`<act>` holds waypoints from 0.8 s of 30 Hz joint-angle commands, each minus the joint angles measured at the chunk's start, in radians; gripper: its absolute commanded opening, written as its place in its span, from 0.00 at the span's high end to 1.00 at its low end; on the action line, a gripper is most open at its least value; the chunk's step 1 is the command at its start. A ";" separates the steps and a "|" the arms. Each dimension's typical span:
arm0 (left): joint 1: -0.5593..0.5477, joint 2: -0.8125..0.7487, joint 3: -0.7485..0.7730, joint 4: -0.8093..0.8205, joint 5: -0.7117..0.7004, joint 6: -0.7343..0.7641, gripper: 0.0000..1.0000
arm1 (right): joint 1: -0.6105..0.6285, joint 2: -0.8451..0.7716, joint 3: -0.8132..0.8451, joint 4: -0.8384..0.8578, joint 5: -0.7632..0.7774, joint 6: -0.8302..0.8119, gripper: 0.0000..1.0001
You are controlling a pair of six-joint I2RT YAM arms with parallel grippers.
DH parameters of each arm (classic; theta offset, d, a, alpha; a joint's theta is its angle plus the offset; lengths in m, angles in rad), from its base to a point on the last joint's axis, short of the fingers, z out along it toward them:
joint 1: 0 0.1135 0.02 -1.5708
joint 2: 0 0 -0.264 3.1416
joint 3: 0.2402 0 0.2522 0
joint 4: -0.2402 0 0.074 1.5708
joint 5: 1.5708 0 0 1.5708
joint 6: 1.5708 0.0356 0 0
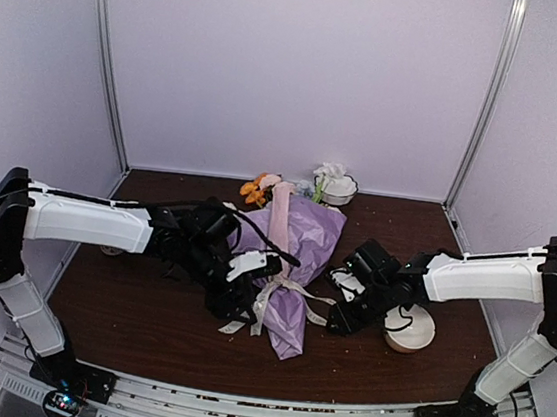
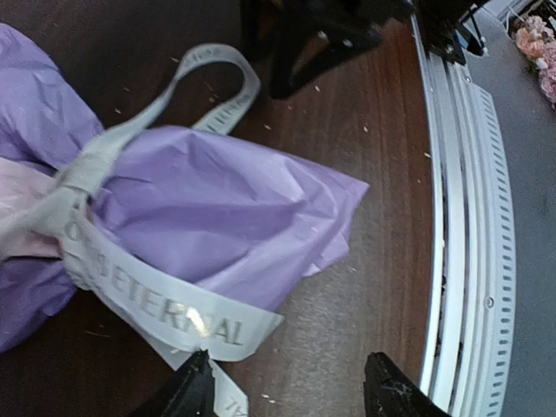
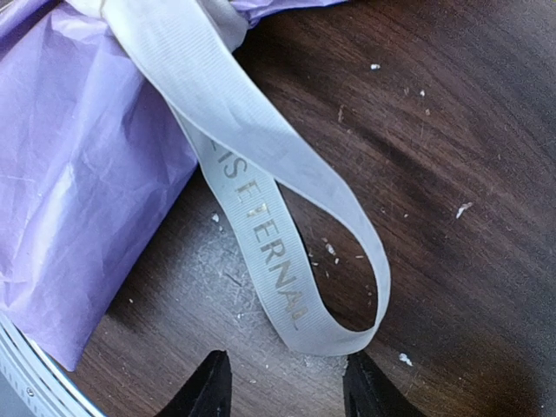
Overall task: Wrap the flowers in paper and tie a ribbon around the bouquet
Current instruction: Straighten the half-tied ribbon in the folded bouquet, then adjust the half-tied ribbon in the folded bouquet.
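One bouquet (image 1: 299,246): purple cone lying at bench (image 1: 144,324) centre, narrow end toward near edge, blooms (image 1: 259,188) toward far edge. One cream ribbon (image 1: 279,291) tied round its waist, printed loop on wood. Tools: left tool (image 2: 287,382), right tool (image 3: 282,378), jaws apart, gripping nothing. Two white bowls: far-edge bowl (image 1: 338,187), right-side bowl (image 1: 409,329). Dark wood bench; pale walls.
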 commanded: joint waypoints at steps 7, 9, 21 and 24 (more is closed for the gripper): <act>-0.010 0.109 0.031 -0.073 0.006 -0.099 0.37 | 0.003 -0.022 0.006 0.005 0.051 0.014 0.55; -0.009 0.127 0.035 -0.053 -0.004 -0.131 0.37 | 0.003 -0.029 -0.002 0.007 0.051 0.017 0.55; 0.047 0.109 -0.163 0.449 0.166 -0.474 0.59 | 0.004 -0.027 -0.001 0.000 0.062 0.013 0.57; 0.048 0.106 -0.162 0.453 0.171 -0.472 0.75 | 0.003 -0.025 0.001 -0.001 0.063 0.011 0.58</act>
